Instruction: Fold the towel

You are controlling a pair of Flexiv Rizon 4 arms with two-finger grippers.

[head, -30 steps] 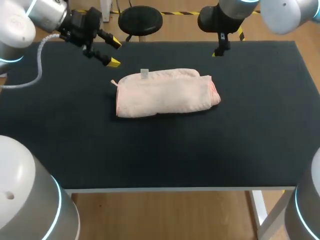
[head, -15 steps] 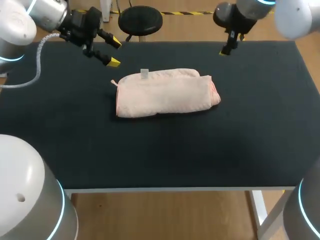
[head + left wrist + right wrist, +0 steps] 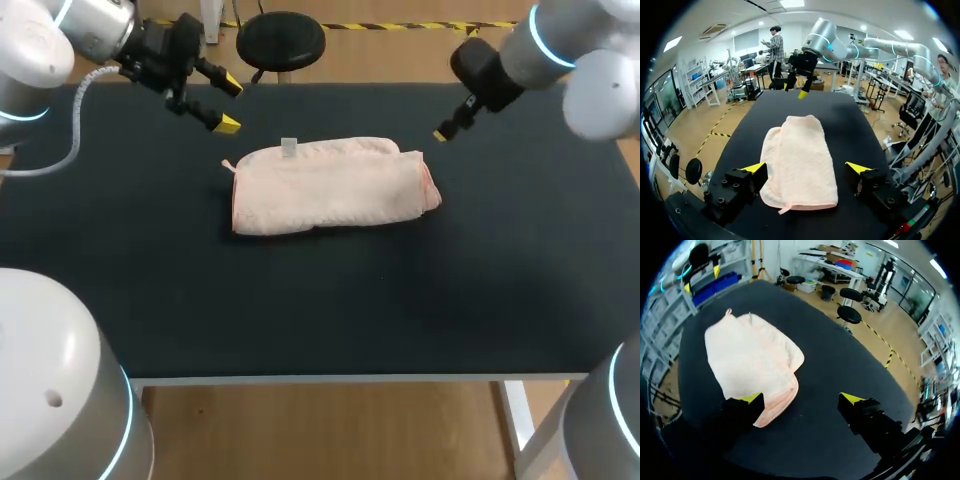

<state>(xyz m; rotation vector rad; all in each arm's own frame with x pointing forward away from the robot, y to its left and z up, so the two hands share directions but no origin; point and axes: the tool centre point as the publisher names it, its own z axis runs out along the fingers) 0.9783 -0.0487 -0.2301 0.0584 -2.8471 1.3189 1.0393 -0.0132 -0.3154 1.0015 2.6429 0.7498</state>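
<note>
We record the towel (image 3: 330, 187) lying on the surface (image 3: 500, 260), directly ahead of our left gripper (image 3: 230, 106) and apart from it. Our right gripper (image 3: 440, 135) stands off the towel's opposite end, also apart.

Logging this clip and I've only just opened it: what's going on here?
Two robot arms are working on a pink towel, which lies folded over on itself in the middle of the black table. Neither arm holds it at this moment. The left arm hangs over the table's far left part, just past the towel's left end, jaws open and empty. The right arm is off the towel's far right end, jaws also open and empty.
</note>
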